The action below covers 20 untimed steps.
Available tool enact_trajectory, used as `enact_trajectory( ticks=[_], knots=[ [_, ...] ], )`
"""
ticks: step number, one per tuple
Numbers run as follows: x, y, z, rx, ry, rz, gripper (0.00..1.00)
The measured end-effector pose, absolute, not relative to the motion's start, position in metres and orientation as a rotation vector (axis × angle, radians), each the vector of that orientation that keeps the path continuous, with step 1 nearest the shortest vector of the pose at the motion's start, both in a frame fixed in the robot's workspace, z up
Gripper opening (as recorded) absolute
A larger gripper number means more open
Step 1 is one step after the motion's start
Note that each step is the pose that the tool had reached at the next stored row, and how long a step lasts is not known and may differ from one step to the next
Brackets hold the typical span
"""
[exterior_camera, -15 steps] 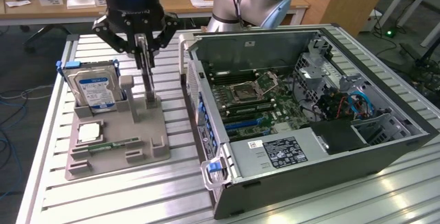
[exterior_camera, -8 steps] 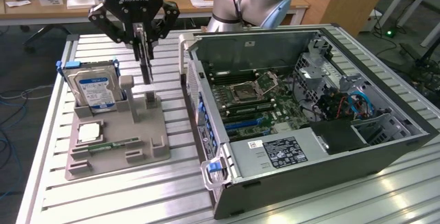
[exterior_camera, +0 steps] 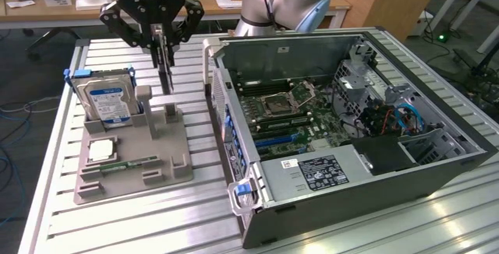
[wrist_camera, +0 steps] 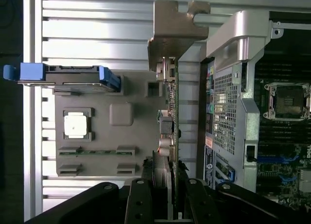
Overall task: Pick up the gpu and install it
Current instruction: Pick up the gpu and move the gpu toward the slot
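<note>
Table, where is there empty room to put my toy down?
The table is bare along its near edge in the exterior view, bordered by the grey holder and the computer case. The gap between them is narrow. The holder is crowded, and the gripper holds the gpu above it.

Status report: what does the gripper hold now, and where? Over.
Gripper shut on the gpu. Card upright above the gray holder. Open computer case alongside, side wall facing the card.
</note>
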<state>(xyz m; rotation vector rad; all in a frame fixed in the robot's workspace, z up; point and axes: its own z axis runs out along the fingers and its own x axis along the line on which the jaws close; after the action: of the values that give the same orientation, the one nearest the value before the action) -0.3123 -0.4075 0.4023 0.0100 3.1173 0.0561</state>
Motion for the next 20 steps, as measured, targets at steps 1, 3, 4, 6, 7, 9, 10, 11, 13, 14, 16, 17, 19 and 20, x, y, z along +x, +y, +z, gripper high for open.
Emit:
enact_trajectory(
  ticks=[1,3,4,6,7,9,10,11,13,14,16,17,19,20],
  knots=[
    [-0.312,-0.407,0.402,0.017,3.117,0.046,0.28],
    [-0.312,-0.407,0.402,0.027,3.117,0.044,0.28],
    [-0.312,-0.407,0.402,0.032,3.117,0.044,0.28],
    [-0.31,-0.407,0.402,0.042,3.117,0.044,0.28],
    [-0.31,-0.407,0.402,0.048,3.117,0.046,0.28],
    [-0.308,-0.407,0.401,0.06,3.116,0.049,0.28],
    [-0.307,-0.407,0.401,0.066,3.116,0.05,0.28],
    [-0.306,-0.407,0.401,0.073,3.116,0.051,0.28],
    [-0.305,-0.407,0.401,0.085,3.115,0.051,0.28],
    [-0.304,-0.407,0.401,0.091,3.115,0.051,0.28],
    [-0.301,-0.407,0.401,0.099,3.115,0.05,0.28],
    [-0.299,-0.407,0.401,0.101,3.115,0.05,0.28],
    [-0.294,-0.407,0.401,0.102,3.115,0.051,0.28],
    [-0.291,-0.407,0.401,0.102,3.115,0.051,0.28]
  ],
)
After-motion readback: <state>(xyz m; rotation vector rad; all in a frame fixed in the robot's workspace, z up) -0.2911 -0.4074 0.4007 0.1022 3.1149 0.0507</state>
